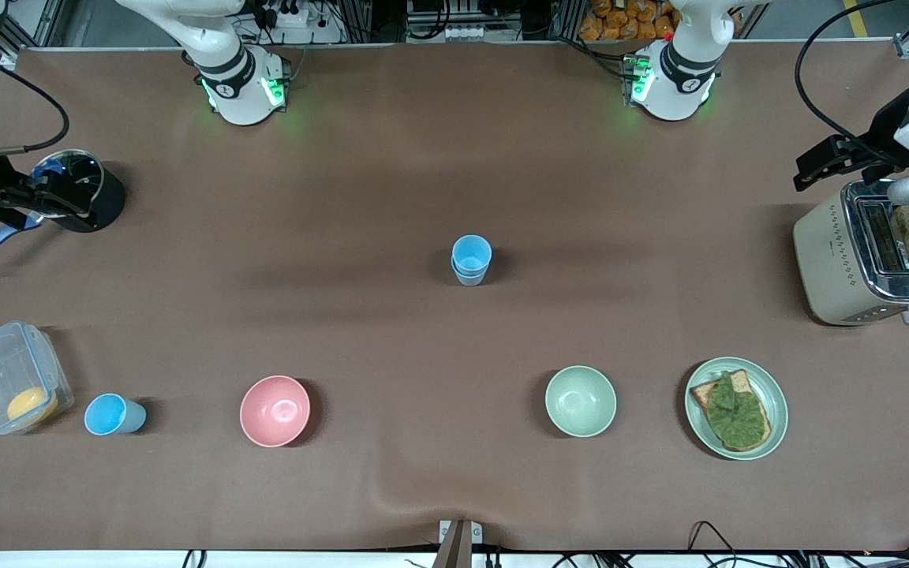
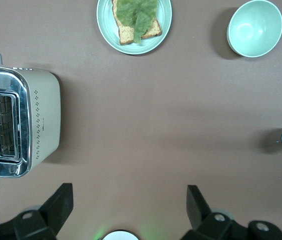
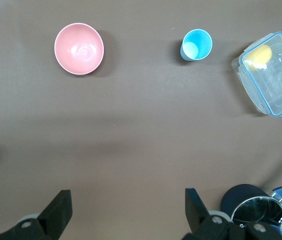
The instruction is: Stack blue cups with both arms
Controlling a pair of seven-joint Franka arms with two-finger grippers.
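Two nested blue cups point(image 1: 471, 259) stood mid-table; a lone blue cup point(image 1: 113, 415) stood beside the pink bowl point(image 1: 274, 410). Right gripper point(image 3: 126, 212) and left gripper point(image 2: 130, 210) hovered wide open, empty. The right should straddle the lone cup's rim squarely.

Light-blue cups point(image 1: 471, 259), pink bowl point(image 1: 274, 410), pale green bowl point(image 1: 580, 401), brown table point(image 1: 391, 181).
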